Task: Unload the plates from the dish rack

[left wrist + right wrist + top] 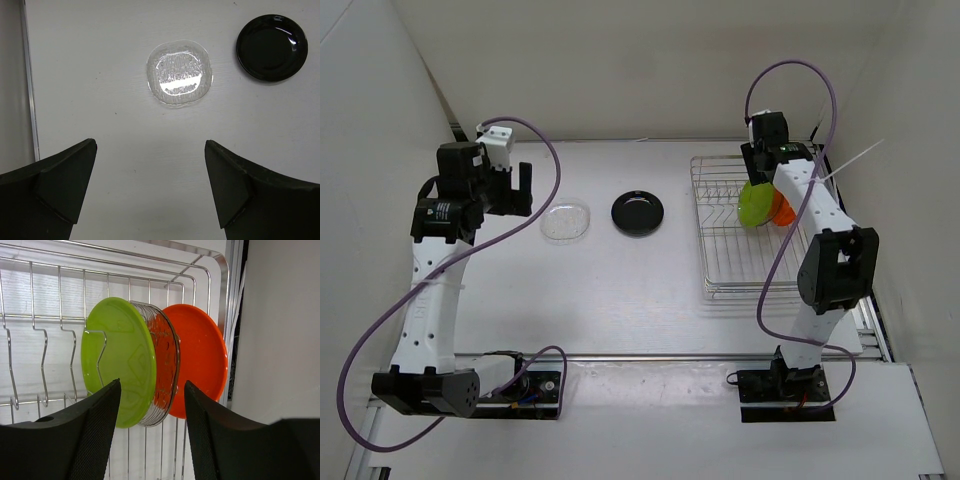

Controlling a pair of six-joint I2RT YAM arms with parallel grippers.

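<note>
The silver wire dish rack [725, 262] stands at the right. In it a lime green plate [117, 360], a clear plate [165, 367] and an orange plate [200, 357] stand on edge, close together. From above the green plate [753, 203] and orange plate [783, 210] show beside the right arm. My right gripper [152, 405] is open just in front of these plates, its fingers on either side of the clear plate's lower edge, not touching. A clear plate [566, 221] and a glossy black plate [637, 212] lie flat on the table. My left gripper [150, 185] is open and empty above the table, near the clear plate [179, 73].
The white table has walls at the back and both sides. A metal rail [29, 85] runs along the left table edge. The black plate [272, 47] lies to the right of the clear one. Purple cables loop from both arms.
</note>
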